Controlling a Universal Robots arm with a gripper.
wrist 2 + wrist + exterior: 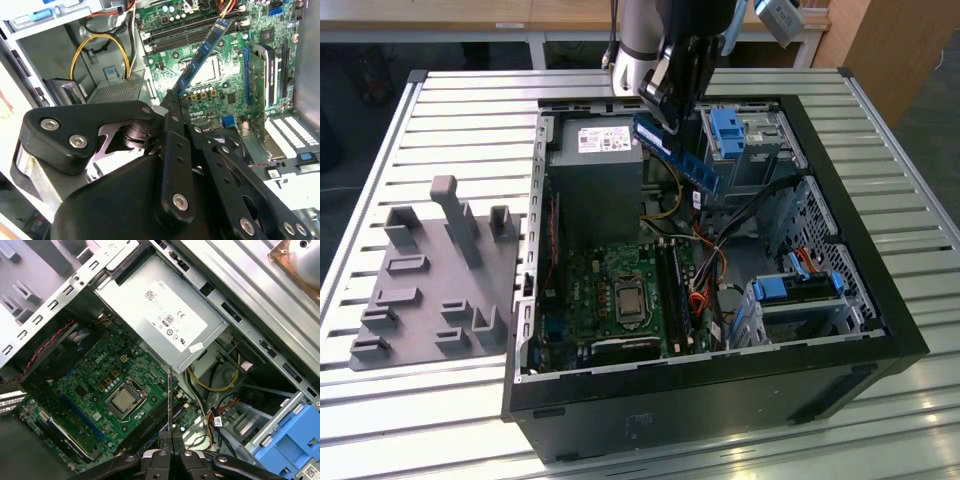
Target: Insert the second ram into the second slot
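Arm point(638, 40) reaches down over the far side of the open computer case point(720, 400) in the exterior view. Its gripper point(665, 105) is poised above the gap between the power supply point(595, 175) and a blue drive bracket point(725, 130). The fingers are clamped tight near the middle of the memory stick point(678, 157). It hangs in the air, slanting down toward the exterior view's right, well apart from the motherboard point(610, 300).

In the second wrist view the memory stick point(202, 55) juts from the gripper point(172, 100) and is seen against the long dark memory slots point(192, 30). The first wrist view shows it edge-on point(170, 400) above the board. Open room lies beneath it, and the case's metal walls ring the board on every side.
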